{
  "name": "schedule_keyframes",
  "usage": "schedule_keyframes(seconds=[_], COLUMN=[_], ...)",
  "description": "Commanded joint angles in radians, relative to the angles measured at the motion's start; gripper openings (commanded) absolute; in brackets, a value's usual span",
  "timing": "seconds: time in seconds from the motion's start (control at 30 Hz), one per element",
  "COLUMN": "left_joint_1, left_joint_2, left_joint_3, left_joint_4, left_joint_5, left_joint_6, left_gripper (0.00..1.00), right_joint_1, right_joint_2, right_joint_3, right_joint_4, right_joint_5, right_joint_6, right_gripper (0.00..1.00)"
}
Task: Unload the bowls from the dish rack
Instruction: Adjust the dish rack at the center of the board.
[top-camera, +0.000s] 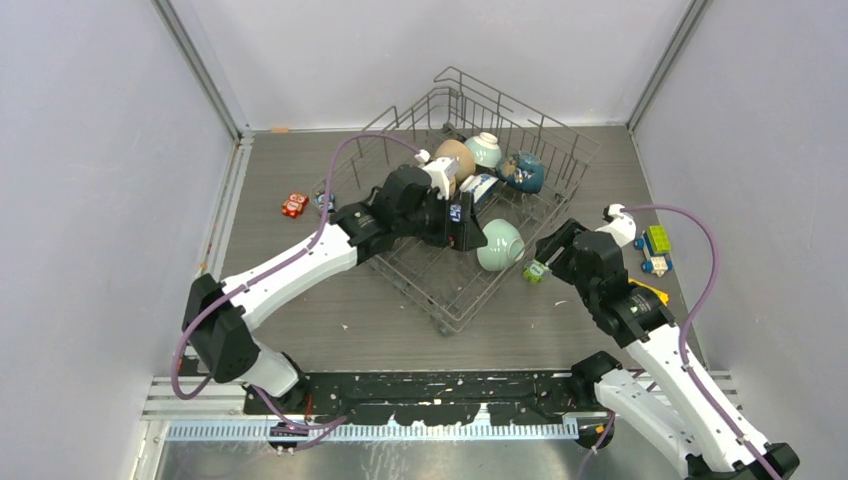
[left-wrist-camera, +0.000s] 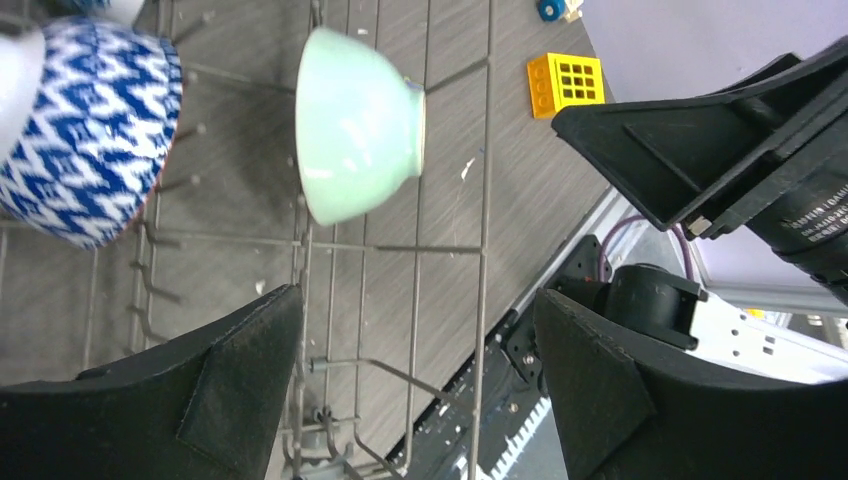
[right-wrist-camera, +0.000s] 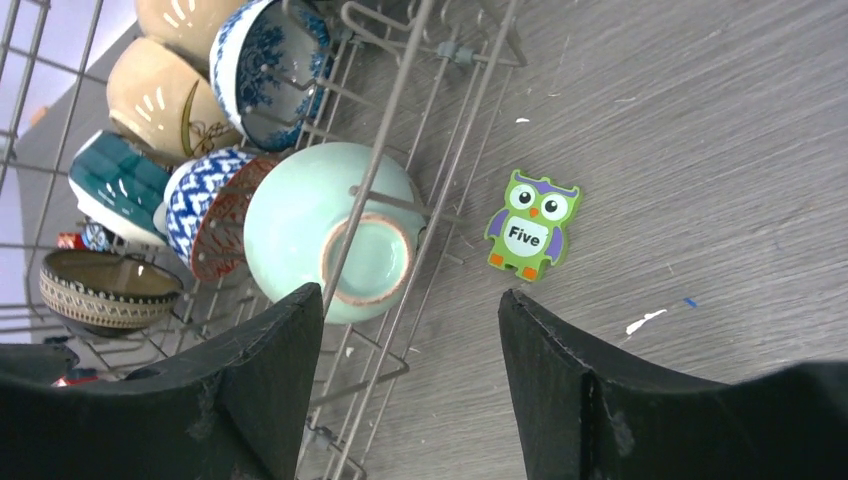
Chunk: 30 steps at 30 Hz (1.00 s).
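Observation:
The dish rack (top-camera: 455, 325), a grey wire basket, sits angled at mid-table. A mint green bowl (top-camera: 499, 245) lies on its side by the rack's right edge. Tan (right-wrist-camera: 165, 95), blue floral (right-wrist-camera: 270, 65), teal (right-wrist-camera: 115, 185), blue-white patterned (right-wrist-camera: 205, 205) and dark brown ribbed (right-wrist-camera: 100, 290) bowls crowd behind it. My left gripper (left-wrist-camera: 415, 380) is inside the rack, open, short of the mint bowl (left-wrist-camera: 355, 125), with only rack wires between its fingers. My right gripper (right-wrist-camera: 410, 340) is open just outside the rack, beside its side wires, with nothing between its fingers.
A green owl figure (right-wrist-camera: 530, 225) lies on the table right of the rack, close to my right gripper. A red block (top-camera: 294, 205) is left of the rack. Yellow-green toy blocks (top-camera: 657, 240) sit at the far right. Grey walls enclose the table.

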Motion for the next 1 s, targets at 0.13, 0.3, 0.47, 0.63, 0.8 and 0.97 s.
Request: schedule_keyframes(seconds=[0.13, 0.3, 0.47, 0.63, 0.8, 0.97], left_joint_1=[0.002, 0.003, 0.004, 0.004, 0.003, 0.003], left_joint_2=[0.023, 0.047, 0.111, 0.144, 0.166, 0.166], left_joint_3=[0.091, 0.105, 0.149, 0.155, 0.162, 0.158], left_joint_4=[-0.023, -0.021, -0.039, -0.03, -0.025, -0.023], left_joint_5=[-0.01, 0.012, 0.048, 0.066, 0.074, 0.082], left_joint_6=[0.131, 0.171, 0.185, 0.183, 0.184, 0.193], left_gripper=[0.86, 0.86, 0.83, 0.82, 0.81, 0.79], right_joint_1=[-0.109, -0.11, -0.112, -0.125, -0.142, -0.158], right_joint_2=[0.087, 0.13, 0.193, 0.221, 0.244, 0.255], right_joint_3=[-0.029, -0.011, -0.007, 0.005, 0.03, 0.033], right_joint_4=[0.157, 0.178, 0.191, 0.164, 0.123, 0.111], right_joint_5=[-0.172, -0.165, -0.18, -0.164, -0.134, -0.126], right_joint_6=[0.098, 0.085, 0.081, 0.04, 0.007, 0.002], right_gripper=[0.66, 0.65, 0.57, 0.5, 0.41, 0.32])
